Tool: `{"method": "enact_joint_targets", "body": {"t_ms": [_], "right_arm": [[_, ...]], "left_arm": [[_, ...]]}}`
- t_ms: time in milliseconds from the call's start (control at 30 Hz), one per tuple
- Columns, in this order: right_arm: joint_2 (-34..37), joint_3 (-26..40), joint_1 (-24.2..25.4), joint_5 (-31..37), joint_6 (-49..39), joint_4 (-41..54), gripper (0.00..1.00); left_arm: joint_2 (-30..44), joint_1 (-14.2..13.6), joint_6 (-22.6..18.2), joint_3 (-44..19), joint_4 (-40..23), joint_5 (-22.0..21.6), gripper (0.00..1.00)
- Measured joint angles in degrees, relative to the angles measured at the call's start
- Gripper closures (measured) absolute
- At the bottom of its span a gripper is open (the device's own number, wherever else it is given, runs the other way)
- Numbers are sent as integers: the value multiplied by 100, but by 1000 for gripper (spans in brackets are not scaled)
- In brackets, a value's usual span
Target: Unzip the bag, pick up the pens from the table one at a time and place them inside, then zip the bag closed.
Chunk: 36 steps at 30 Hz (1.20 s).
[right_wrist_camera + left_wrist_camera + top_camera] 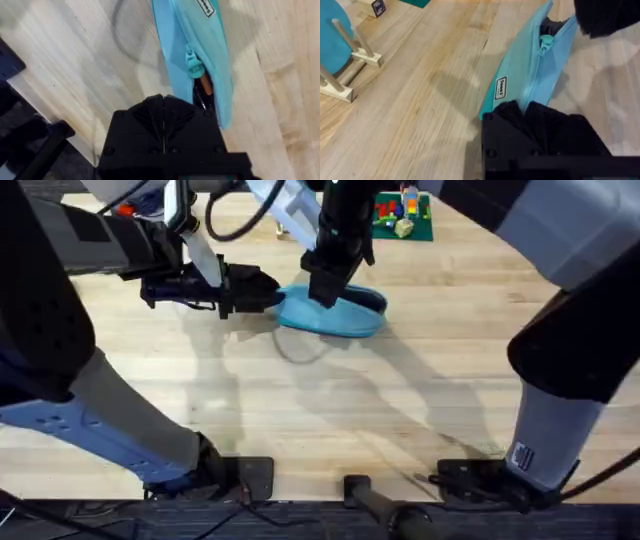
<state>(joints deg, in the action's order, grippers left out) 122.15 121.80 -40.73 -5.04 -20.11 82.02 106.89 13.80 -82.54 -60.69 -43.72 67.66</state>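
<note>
Overhead: bag [335, 315] lies lengthwise from 9 to 3 o'clock on the bench [400, 410].
Left claw [268, 292] grips its 9 o'clock end; right claw [325, 292], closed on nothing I can tell, hovers above the zipper pull [194, 60].

The bag [335, 315] is showing light turquoise fabric, with a matching turquoise zipper pull [194, 60] and a small white label lettered in black [501, 88]. Inside its opening, something orange-brown [200, 82] is glinting against darkness. The table [400, 420] is showing pale wood with fine grain. Both grippers, left [265, 290] and right [325, 288], are looking black.
</note>
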Motion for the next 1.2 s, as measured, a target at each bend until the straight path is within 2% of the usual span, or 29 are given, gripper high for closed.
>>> {"method": "enact_joint_targets", "body": {"t_ms": [200, 400, 733, 1000, 1200], "right_arm": [[-9, 418, 2, 119, 40, 155, 969], [-144, 448, 87, 251, 62, 397, 969], [-551, 420, 557, 268, 159, 416, 970], [-1583, -369, 1126, 160, 171, 131, 969], [-2041, -1103, 1398, 157, 171, -93, 969]], "left_arm": [[0, 0, 2, 0, 0, 0, 962], [0, 0, 0, 0, 0, 0, 962], [0, 0, 0, 0, 0, 0, 962], [0, 0, 0, 0, 0, 0, 961], [0, 0, 0, 0, 0, 0, 962]]}}
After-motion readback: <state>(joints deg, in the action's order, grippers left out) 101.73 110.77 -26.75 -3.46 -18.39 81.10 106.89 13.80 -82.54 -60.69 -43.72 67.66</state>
